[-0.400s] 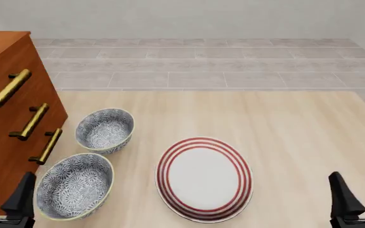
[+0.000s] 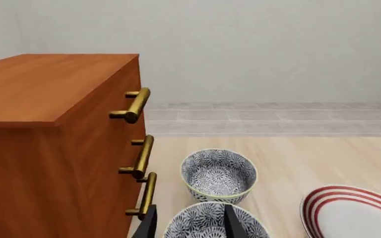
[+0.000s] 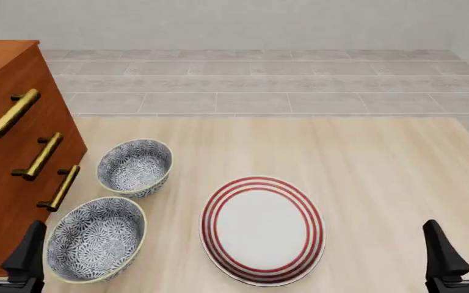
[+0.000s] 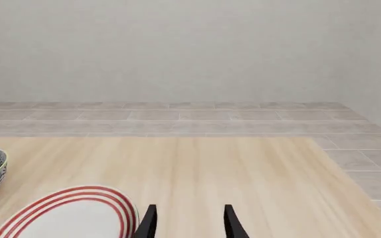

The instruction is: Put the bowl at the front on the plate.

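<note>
Left wrist view: the left gripper [image 2: 189, 223] has its fingers [image 2: 149, 224] spread apart, holding nothing. The bowl [image 2: 214, 221], white with dense blue flowers, sits on the pale wooden surface [image 2: 296, 158] directly ahead of the fingertips, its rim showing between them. A second bowl [image 2: 218, 174] stands just beyond it. A brown cabinet [image 2: 51, 148] with brass handles [image 2: 136, 105] rises beside the fingers on one side; the red-ringed plate [image 2: 356, 213] lies on the other.

Front view: the bowl [image 3: 96, 238] rests just to the right of the left gripper [image 3: 5, 256], beside the plate [image 3: 262, 230] and not on it. The right gripper [image 3: 463, 256] stands well apart from the plate.

Right wrist view: the right gripper [image 4: 187, 220] is open and empty; the plate [image 4: 71, 213] lies near its fingers [image 4: 231, 221].
</note>
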{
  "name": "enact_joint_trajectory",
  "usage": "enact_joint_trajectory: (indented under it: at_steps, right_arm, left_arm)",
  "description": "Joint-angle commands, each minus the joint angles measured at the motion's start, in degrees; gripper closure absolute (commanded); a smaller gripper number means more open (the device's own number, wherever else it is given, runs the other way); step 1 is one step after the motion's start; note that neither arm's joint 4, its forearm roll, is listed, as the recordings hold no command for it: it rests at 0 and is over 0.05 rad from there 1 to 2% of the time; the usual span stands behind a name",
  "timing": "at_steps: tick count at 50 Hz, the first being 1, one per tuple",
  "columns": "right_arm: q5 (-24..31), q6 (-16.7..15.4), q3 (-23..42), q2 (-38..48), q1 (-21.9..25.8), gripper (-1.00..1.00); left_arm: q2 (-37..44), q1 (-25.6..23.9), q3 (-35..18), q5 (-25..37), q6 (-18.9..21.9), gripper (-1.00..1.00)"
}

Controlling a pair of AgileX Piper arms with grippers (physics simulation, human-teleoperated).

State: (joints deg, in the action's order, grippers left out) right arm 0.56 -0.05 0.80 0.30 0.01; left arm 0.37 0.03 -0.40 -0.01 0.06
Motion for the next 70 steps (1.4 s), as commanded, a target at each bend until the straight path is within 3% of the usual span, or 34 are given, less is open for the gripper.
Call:
enact_joint_trajectory:
  at_steps: [1,8,10,11,13,17,18,19,21,23,27,32,35,37,42,55,57,59,70]
  right_arm:
    - [-0.1,0.0,-0.1,0.0,0.0,-1.00]
    - [-0.1,0.0,-0.1,0.0,0.0,-1.00]
    - [-0.1,0.0,-0.1,0.0,0.0,-1.00]
    - [-0.1,0.0,-0.1,0.0,0.0,-1.00]
    - [-0.1,0.0,-0.1,0.0,0.0,-1.00]
    - [-0.1,0.0,-0.1,0.0,0.0,-1.00]
    - [-0.1,0.0,-0.1,0.0,0.0,-1.00]
    - [-0.1,0.0,-0.1,0.0,0.0,-1.00]
    - [-0.1,0.0,-0.1,0.0,0.0,-1.00]
    - [-0.1,0.0,-0.1,0.0,0.0,-1.00]
    - [-0.1,0.0,-0.1,0.0,0.0,-1.00]
    - [-0.1,0.0,-0.1,0.0,0.0,-1.00]
    - [-0.1,0.0,-0.1,0.0,0.0,-1.00]
    - [-0.1,0.0,-0.1,0.0,0.0,-1.00]
    - [-0.1,0.0,-0.1,0.0,0.0,-1.00]
    - [-0.1,0.0,-0.1,0.0,0.0,-1.00]
    - [-0.1,0.0,-0.1,0.0,0.0,-1.00]
    - [-0.1,0.0,-0.1,0.0,0.0,-1.00]
    - [-0.1,0.0,-0.1,0.0,0.0,-1.00]
  left_arm:
    - [0.0,0.0,0.0,0.1,0.0,-1.00]
    - [0.0,0.0,-0.2,0.3,0.0,-1.00]
    - [8.0,-0.3,-0.1,-3.9,-4.0,-1.00]
    - [13.7,-0.3,-0.6,-6.0,-3.9,-1.00]
    - [11.4,-2.2,-3.8,-0.8,-3.9,-1.00]
    - [16.6,-5.6,-6.6,2.8,-2.9,-1.00]
    - [17.8,-8.4,-8.8,6.8,0.7,-1.00]
    - [17.5,-9.0,-11.1,9.6,1.5,-1.00]
    - [18.7,-8.7,-14.0,12.3,-2.5,-1.00]
    - [19.7,-8.9,-17.1,15.4,-0.9,-1.00]
    - [24.3,-10.7,-20.2,21.1,-5.0,-1.00]
    - [24.0,-13.9,-25.9,30.4,-4.9,-1.00]
    - [25.8,-16.2,-27.1,34.9,-1.9,-1.00]
    - [25.7,-16.3,-29.2,37.8,-4.1,-1.00]
    - [25.1,-16.5,-34.1,46.2,-3.8,-1.00]
    - [26.0,-14.9,-40.2,60.4,-5.7,-1.00]
    - [25.8,-14.2,-39.9,61.9,-4.1,-1.00]
    - [25.6,-15.9,-39.2,64.4,-7.2,-1.00]
    - [25.0,-17.7,-38.8,69.7,-8.6,-1.00]
